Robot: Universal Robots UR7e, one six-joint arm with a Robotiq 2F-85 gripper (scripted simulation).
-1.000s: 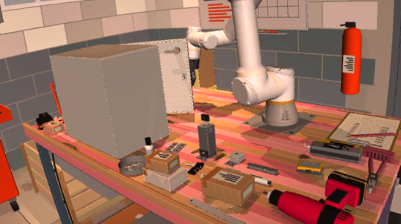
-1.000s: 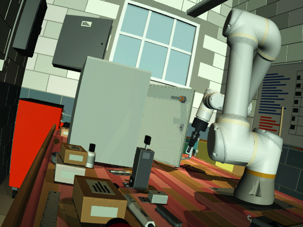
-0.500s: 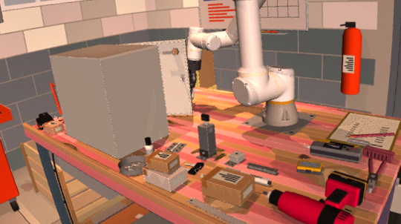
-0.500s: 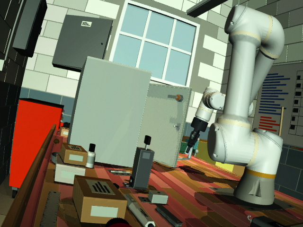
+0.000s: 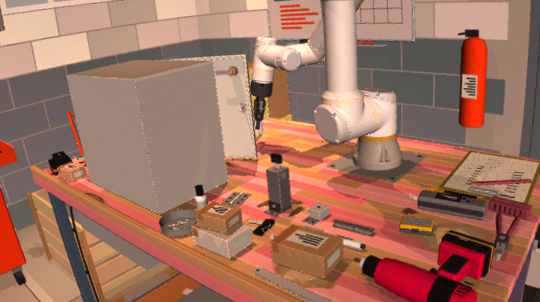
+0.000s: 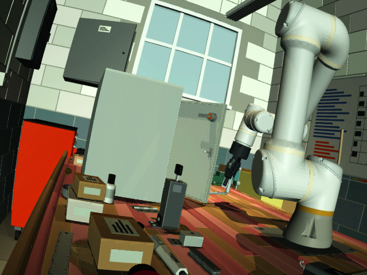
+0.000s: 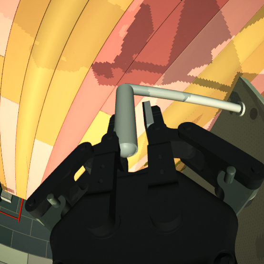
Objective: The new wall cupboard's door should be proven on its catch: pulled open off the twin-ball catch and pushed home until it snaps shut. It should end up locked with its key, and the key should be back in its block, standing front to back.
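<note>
The grey cupboard (image 5: 151,128) (image 6: 133,133) stands on the bench with its door (image 5: 232,107) (image 6: 198,151) swung partly open. My gripper (image 5: 257,119) (image 6: 227,182) (image 7: 138,123) is partly open around the door's bent bar handle (image 7: 126,118) (image 6: 218,191), low on the door's free edge. The handle's long arm runs to the door panel (image 7: 240,108). An orange lock (image 5: 232,71) (image 6: 211,116) sits near the door's top. The key (image 5: 276,158) (image 6: 178,169) stands with its black head up in the grey block (image 5: 278,188) (image 6: 172,204) in front of the cupboard.
The robot base (image 5: 376,147) (image 6: 308,225) stands right of the door. Cardboard boxes (image 5: 307,250) (image 6: 120,241), a small bottle (image 6: 110,188), hinges, a ruler and a red drill (image 5: 417,282) crowd the bench front.
</note>
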